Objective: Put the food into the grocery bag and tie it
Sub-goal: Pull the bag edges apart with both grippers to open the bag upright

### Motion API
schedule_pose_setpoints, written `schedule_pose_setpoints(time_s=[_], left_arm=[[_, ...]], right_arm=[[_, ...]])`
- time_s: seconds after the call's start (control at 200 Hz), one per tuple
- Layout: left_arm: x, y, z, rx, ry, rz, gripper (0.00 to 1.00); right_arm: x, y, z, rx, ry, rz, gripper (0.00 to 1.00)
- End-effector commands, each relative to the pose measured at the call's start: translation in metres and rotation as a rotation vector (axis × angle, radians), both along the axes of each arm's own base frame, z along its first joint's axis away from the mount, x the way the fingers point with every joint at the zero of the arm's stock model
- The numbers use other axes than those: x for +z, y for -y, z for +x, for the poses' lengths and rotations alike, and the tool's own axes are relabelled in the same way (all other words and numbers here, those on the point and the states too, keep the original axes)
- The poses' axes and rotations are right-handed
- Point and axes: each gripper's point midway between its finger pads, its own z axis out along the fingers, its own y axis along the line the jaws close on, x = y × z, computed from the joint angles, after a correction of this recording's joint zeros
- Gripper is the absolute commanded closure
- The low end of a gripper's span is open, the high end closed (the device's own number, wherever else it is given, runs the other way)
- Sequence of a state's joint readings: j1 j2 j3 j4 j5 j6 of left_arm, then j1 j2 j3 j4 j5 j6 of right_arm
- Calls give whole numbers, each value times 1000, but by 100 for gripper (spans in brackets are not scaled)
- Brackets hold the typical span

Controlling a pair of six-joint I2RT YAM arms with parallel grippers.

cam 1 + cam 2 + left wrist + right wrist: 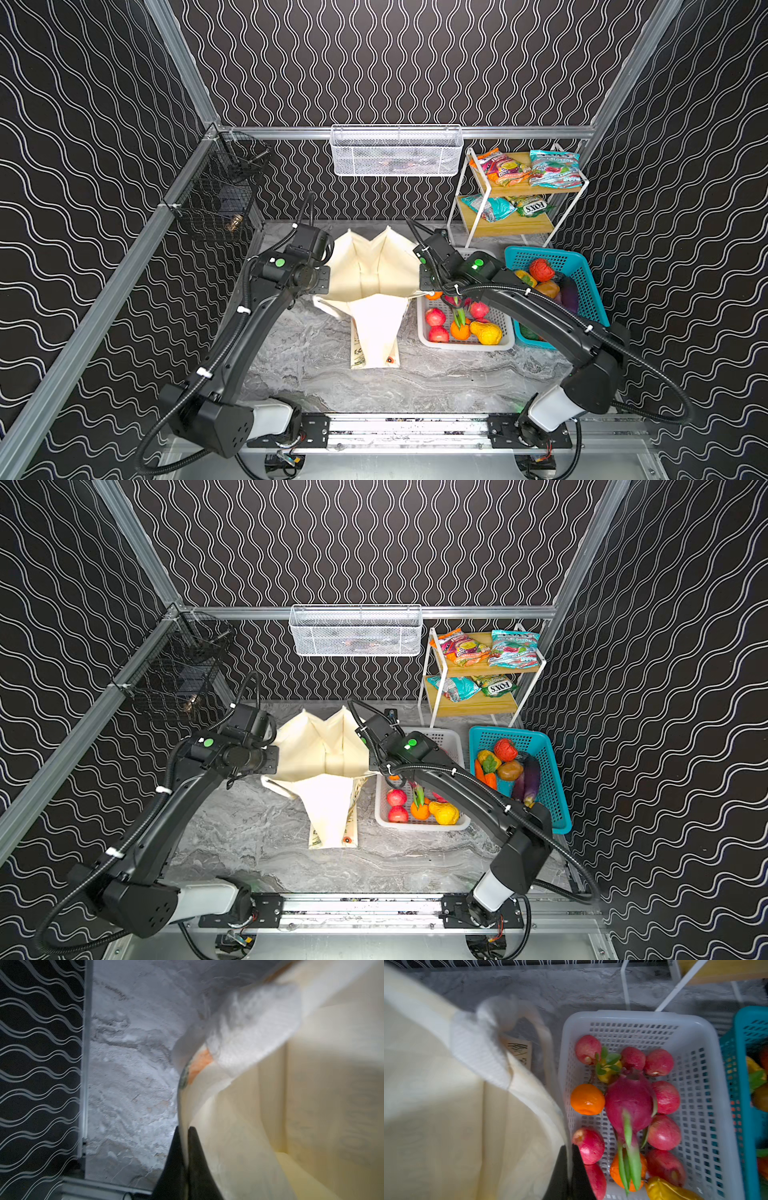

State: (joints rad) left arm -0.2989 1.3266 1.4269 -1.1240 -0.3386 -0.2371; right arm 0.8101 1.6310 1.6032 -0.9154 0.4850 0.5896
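Evidently at the opening step, left fingers (173, 1167) and right fingers (558, 1174) clamp opposite rims of the cream canvas grocery bag (374, 266); loading likely needs one freed.

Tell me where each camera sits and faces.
Top views: high over the robot's base, facing down toward the back wall; bag, white basket, shelf; left arm and right arm show.
Left wrist: on the left arm, looking along the left end effector, shut on the bag's rim; table beyond.
Right wrist: on the right arm, looking past the right end effector, shut on the bag's other side, into the white basket.
Shared: all four show the bag; top and right wrist views share the white basket.
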Motion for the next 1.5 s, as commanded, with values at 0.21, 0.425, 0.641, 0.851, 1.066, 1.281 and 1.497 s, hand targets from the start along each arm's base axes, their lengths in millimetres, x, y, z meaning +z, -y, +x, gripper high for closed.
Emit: schedule_pose_setpoints(time_s=[0.21,0.425,0.641,0.851,1.066,1.281,1.497], left_arm=[[-12,-62,-17,89,-87,222,100],[-7,-60,-15,87,-79,208,100],[-6,14,-9,-127,-18,-190,100],[5,50,-14,-204,32,-407,82],[11,61,-18,-206,60,-510,50],[19,52,-15,-157,97,-541,39],[19,45,-14,-137,90,-552,51]], right_arm=[[-23,75,10,-174,-34,-261,100],[-8,85,11,-198,-4,-272,100],[-15,27,9,-10,-57,-58,100],[-12,-10,0,114,-86,96,95],[-2,-28,-7,177,-72,223,73],[4,-32,-11,194,-65,265,61],[12,-32,-12,195,-47,290,48]])
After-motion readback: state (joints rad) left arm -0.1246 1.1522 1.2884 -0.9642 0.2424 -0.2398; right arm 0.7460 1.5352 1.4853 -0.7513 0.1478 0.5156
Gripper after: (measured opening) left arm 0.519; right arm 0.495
